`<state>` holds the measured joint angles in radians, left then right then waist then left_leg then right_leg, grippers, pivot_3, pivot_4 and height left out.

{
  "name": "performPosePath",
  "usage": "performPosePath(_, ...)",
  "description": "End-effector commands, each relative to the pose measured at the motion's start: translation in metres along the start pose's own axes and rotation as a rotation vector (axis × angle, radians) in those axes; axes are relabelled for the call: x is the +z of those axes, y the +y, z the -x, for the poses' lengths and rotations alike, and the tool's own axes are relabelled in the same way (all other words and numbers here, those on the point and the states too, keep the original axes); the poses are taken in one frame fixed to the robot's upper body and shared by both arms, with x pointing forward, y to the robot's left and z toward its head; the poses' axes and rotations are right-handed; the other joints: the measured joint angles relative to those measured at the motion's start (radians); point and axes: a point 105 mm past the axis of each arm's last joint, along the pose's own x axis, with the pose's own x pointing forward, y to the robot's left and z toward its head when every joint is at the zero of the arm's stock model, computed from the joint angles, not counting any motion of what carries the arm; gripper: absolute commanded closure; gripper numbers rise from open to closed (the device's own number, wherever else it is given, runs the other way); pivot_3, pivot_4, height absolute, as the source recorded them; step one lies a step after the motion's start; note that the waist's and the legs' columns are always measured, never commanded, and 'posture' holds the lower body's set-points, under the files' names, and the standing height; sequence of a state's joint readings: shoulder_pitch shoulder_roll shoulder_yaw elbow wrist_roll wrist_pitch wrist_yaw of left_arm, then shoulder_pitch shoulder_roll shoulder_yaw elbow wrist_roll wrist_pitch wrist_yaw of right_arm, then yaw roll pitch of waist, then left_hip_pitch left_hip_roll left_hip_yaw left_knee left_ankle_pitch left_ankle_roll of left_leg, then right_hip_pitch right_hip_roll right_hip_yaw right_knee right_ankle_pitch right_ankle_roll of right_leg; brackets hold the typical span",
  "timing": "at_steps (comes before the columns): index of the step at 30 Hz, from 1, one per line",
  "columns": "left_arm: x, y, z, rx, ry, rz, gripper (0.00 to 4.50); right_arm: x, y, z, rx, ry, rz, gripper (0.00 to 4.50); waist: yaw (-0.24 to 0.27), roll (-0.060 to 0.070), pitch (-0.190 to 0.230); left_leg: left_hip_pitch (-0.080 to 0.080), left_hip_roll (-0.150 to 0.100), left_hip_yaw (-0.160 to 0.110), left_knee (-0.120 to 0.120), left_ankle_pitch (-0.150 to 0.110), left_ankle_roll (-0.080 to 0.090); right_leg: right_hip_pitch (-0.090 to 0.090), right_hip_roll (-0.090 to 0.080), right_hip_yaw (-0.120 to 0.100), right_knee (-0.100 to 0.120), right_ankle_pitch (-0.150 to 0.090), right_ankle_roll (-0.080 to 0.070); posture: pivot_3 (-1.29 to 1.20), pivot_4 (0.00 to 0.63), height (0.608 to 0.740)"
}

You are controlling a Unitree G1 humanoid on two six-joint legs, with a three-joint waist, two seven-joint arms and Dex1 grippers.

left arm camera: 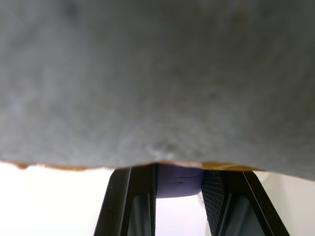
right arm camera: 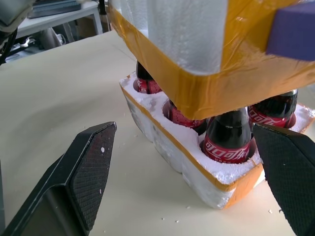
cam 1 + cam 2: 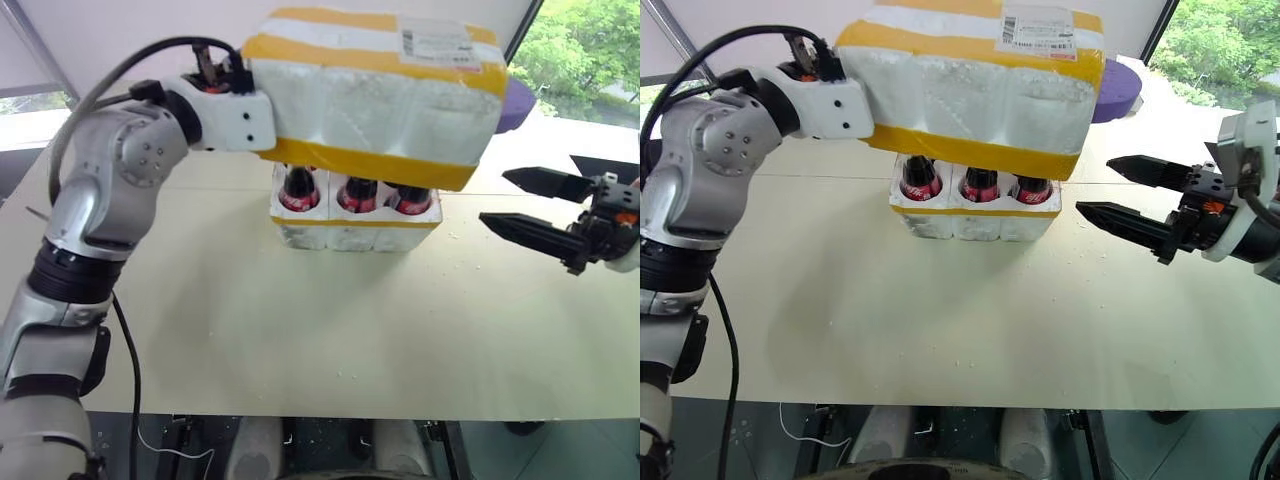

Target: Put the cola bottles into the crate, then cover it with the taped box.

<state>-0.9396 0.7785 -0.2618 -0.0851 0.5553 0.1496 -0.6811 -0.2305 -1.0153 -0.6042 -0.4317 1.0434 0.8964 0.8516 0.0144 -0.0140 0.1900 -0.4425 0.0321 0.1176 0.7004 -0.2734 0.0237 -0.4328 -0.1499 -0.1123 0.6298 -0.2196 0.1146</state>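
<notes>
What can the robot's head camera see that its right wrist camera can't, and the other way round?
Left eye view: the shipping label on top of the taped box, and the whole right gripper, jaws open. Right wrist view: a back-row cola bottle past the front ones. Both: the taped box hanging over the crate of cola bottles on the table.
</notes>
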Motion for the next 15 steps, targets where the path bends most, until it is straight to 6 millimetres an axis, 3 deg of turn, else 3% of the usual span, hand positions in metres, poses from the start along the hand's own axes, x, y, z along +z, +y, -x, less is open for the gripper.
performPosePath(1, 0.008, 0.015, 0.004, 0.025, 0.001, -0.056, 3.44, 0.007, 0.004, 0.002, 0.0, -0.043, 0.038, 0.0, 0.0, 0.0, 0.0, 0.0, 0.0, 0.0, 0.0, 0.0, 0.0, 0.0, 0.0, 0.0, 0.0, 0.0, 0.0, 0.0, 0.15, 0.74)
performPosePath(5, 0.005, 0.012, 0.005, -0.007, 0.025, -0.088, 3.44, 0.005, 0.005, 0.0, -0.002, -0.052, 0.033, 0.0, 0.0, 0.0, 0.0, 0.0, 0.0, -0.001, 0.0, 0.0, 0.0, 0.0, 0.0, 0.0, 0.0, 0.0, 0.0, 0.0, 0.15, 0.74)
performPosePath(9, 0.011, 0.027, 0.007, 0.029, 0.019, -0.134, 3.44, 0.003, 0.004, -0.001, -0.001, -0.058, 0.032, 0.0, 0.001, 0.0, 0.0, 0.0, 0.0, -0.002, 0.0, 0.0, 0.0, 0.0, 0.0, 0.0, 0.0, 0.0, 0.0, 0.0, 0.15, 0.74)
performPosePath(15, 0.022, 0.023, 0.011, 0.002, -0.009, -0.142, 3.44, 0.004, 0.001, -0.002, 0.002, -0.074, 0.034, 0.0, 0.0, 0.0, 0.0, 0.0, 0.0, -0.003, 0.0, 0.0, 0.0, 0.0, 0.0, 0.0, 0.0, 0.0, 0.0, 0.0, 0.15, 0.74)
